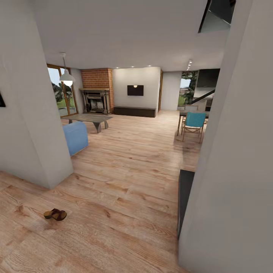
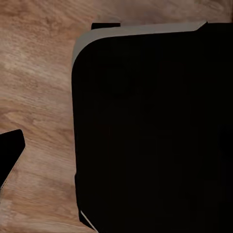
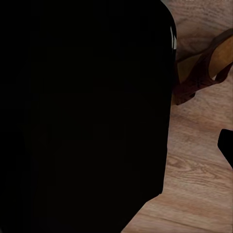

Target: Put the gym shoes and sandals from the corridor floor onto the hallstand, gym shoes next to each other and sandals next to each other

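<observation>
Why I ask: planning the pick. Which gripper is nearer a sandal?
Right, probably: a sandal lies close in its wrist view; the left wrist view shows corridor floor.

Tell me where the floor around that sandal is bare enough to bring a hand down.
The sandal lies alone on the corridor floor. Bare planks surround it, widest toward the dark panel by the right wall. It is tighter behind it, near the white wall corner.

Head forward; wrists floorward, close.
</observation>
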### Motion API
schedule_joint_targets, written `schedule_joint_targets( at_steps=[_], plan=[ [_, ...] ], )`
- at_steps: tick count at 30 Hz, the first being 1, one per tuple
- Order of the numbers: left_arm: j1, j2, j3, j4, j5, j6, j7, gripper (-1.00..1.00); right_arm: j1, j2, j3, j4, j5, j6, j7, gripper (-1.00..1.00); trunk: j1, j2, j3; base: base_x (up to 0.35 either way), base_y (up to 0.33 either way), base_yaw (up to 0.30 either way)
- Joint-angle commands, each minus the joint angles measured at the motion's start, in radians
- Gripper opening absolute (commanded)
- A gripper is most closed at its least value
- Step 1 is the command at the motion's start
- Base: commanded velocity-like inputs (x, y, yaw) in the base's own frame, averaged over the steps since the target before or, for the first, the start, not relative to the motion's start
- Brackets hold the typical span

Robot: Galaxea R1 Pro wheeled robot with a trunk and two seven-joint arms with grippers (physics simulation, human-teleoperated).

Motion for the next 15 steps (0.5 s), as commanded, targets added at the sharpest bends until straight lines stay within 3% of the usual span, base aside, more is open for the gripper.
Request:
schedule_joint_targets(
  at_steps=[1,15],
  plan=[
    [0.000,0.000,0.000,-0.006,0.000,-0.008,0.000,1.00,0.000,0.000,0.001,0.000,0.001,0.000,0.000,1.00,0.000,0.000,-0.001,0.000,0.000,0.000],
    [-0.002,0.002,-0.001,-0.085,-0.005,-0.087,0.000,1.00,0.000,-0.002,0.003,-0.026,0.007,-0.001,0.002,1.00,0.000,0.000,-0.001,0.000,0.000,0.000]
  ],
)
